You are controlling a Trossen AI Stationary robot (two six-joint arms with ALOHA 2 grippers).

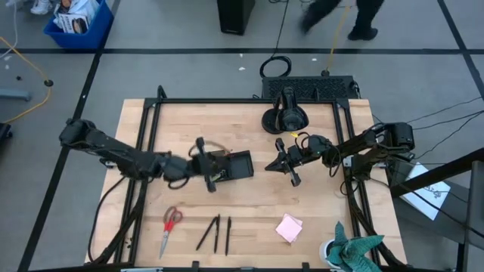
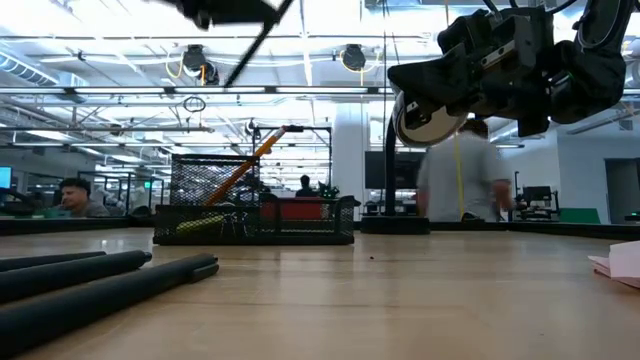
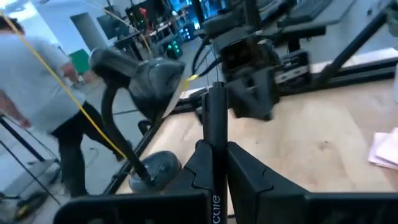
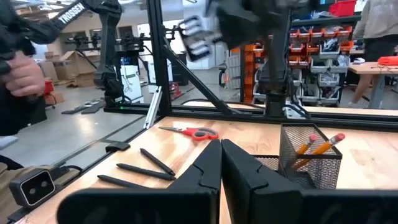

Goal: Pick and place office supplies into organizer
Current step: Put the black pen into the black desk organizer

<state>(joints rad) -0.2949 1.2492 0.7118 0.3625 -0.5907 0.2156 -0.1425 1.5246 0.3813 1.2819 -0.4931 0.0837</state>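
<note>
The left pincer (image 1: 212,180) is clamped on a black pen (image 3: 216,134), held above the organizer (image 1: 234,165) at mid-table. The right pincer (image 1: 288,162) hangs just right of the organizer, fingers together, holding nothing. Orange pencils (image 4: 318,145) stand in the organizer. Scissors (image 1: 170,227), three pens (image 1: 215,232) and a pink pad (image 1: 289,227) lie on the table (image 1: 249,204) near its front edge.
</note>
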